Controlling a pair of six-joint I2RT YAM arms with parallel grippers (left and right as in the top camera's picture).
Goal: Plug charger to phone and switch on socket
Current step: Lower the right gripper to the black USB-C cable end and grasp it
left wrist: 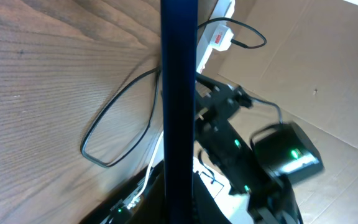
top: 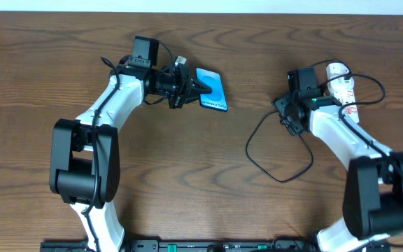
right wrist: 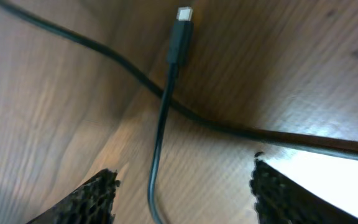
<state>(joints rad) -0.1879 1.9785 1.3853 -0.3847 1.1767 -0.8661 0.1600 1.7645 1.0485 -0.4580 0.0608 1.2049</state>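
Wooden table [top: 187, 175] bearing everything. Left hand [top: 197, 87] pinching phone [top: 214, 91] by edge, near table's far middle. Right hand [right wrist: 183, 177], fingers [right wrist: 98, 190] spread, hovering over charger [right wrist: 180, 37] plug lying on table, near white socket [top: 342, 89].

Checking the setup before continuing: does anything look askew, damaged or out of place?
Nothing looks damaged or spilled. The phone is slanted, one long side in the left tool. The charger crosses over itself just behind its plug tip, which lies ungripped under the open right tool.
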